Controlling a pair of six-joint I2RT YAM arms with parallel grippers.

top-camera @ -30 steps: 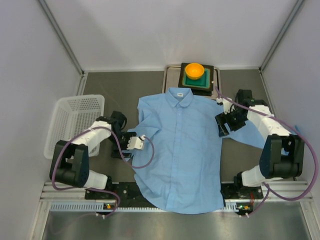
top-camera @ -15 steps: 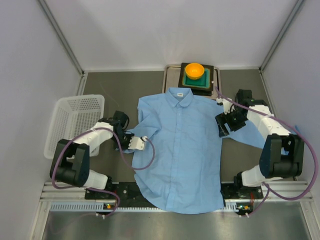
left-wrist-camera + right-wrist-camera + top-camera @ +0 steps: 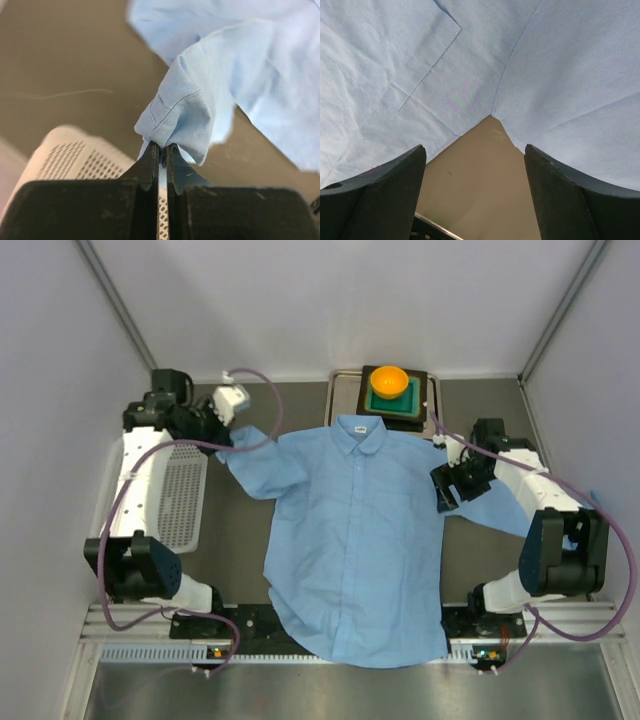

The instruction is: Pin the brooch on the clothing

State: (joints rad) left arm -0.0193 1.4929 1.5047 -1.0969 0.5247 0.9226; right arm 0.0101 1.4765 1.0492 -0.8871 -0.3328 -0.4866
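The clothing, a light blue collared shirt (image 3: 355, 530), lies flat on the dark table. Its left sleeve is drawn out toward the back left. My left gripper (image 3: 228, 438) is shut on that sleeve's end. In the left wrist view the black fingers (image 3: 151, 159) of the left gripper (image 3: 161, 146) pinch a bunched fold of the sleeve (image 3: 177, 112) above the table. My right gripper (image 3: 443, 492) stands open at the shirt's right armpit. The right wrist view shows the right gripper (image 3: 474, 150) with bare table between its fingers and shirt fabric (image 3: 420, 60) just ahead. The brooch is out of view.
A white mesh basket (image 3: 183, 495) sits at the left, partly under my left arm, with its rim (image 3: 75, 155) showing in the left wrist view. An orange bowl (image 3: 389, 380) rests on a green block on a tray (image 3: 340, 390) behind the collar. Walls close in on three sides.
My left gripper shut on the sleeve beside the shirt's left edge, then swung to the back left, pulling the sleeve out straight. The right arm has not moved.
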